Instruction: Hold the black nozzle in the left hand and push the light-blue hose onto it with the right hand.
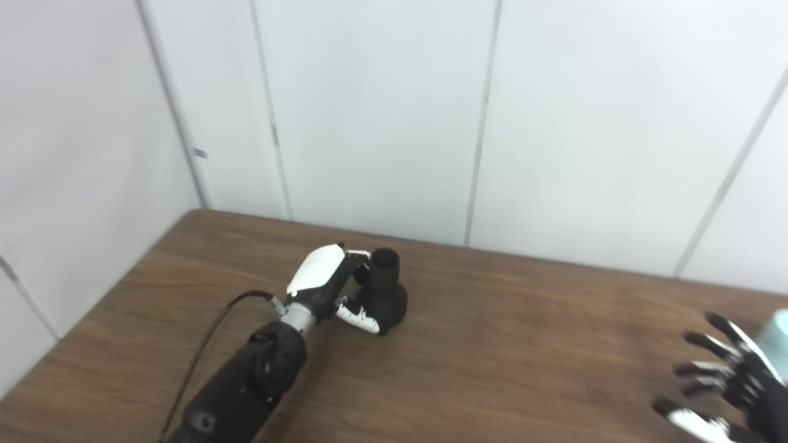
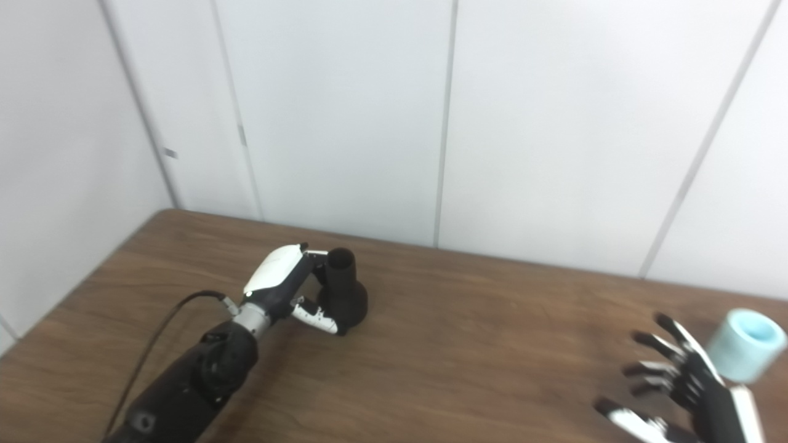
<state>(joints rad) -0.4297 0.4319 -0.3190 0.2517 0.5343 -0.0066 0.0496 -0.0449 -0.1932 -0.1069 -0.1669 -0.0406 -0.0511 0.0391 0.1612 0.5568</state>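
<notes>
At the nozzle: left hand point(image 2: 280, 284) is wrapped around the black nozzle point(image 2: 343, 293), which stands upright on the wooden table point(image 2: 480, 344), mouth up.
Right of the nozzle, well apart: right hand point(image 2: 683, 387), fingers spread, holding nothing.
Just beyond that hand: light-blue hose point(image 2: 745, 344), open end showing; whether it touches the hand is unclear.

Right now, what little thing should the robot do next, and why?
Probably move the right robot hand a bit further over and close it around the light-blue hose. Its fingers are spread open beside the hose and hold nothing, while the left robot hand is already wrapped around the black nozzle, which stands upright on the table.
</notes>
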